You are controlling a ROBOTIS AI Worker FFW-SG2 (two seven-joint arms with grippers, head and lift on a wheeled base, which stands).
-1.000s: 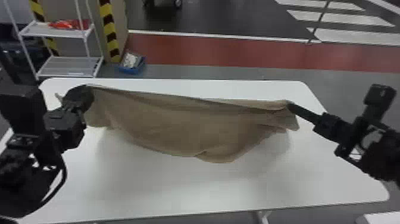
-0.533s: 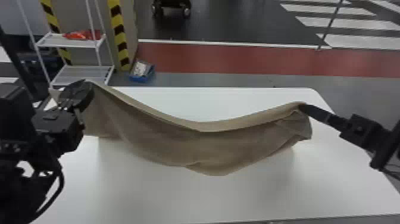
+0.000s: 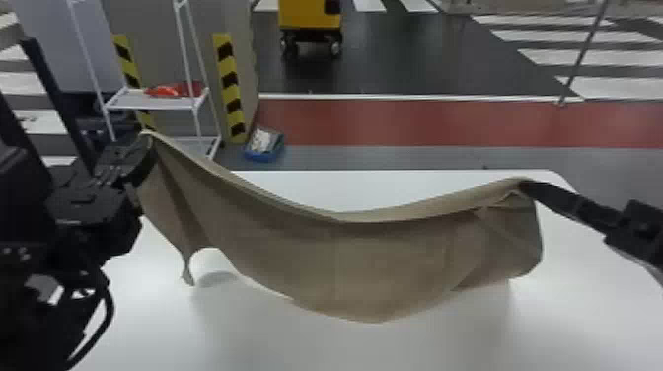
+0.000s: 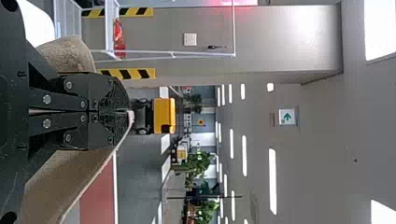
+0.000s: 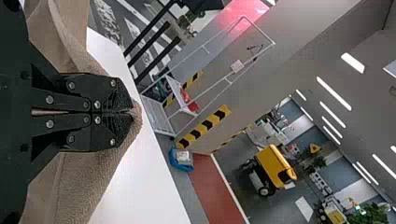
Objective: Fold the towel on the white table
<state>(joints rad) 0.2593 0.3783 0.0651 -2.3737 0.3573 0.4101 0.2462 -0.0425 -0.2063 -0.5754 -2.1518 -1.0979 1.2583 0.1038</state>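
Note:
Stretched between both grippers, the brown towel (image 3: pixel 345 261) sags in the middle above the white table (image 3: pixel 276 345). My left gripper (image 3: pixel 145 143) holds one upper corner high at the left; a pointed lower corner dangles beneath it. At the right, my right gripper (image 3: pixel 525 185) grips the other upper end, lower than the left one. In the left wrist view the left gripper (image 4: pixel 127 112) is closed on the towel's edge (image 4: pixel 93 172). The right wrist view has the right gripper (image 5: pixel 133 112) closed on the towel (image 5: pixel 88 182), cloth bulging past its tips.
Beyond the table's far edge stand a white wire shelf (image 3: pixel 158 101) with a red item and a blue bin (image 3: pixel 265 145) on the floor. A yellow cart (image 3: pixel 310 15) is farther back. Bare tabletop lies in front of and beneath the towel.
Both ends of the towel have risen, the left higher than the right. The top edge, nearly straight before, now sags, and a lower left corner hangs down. The head view has shifted too.

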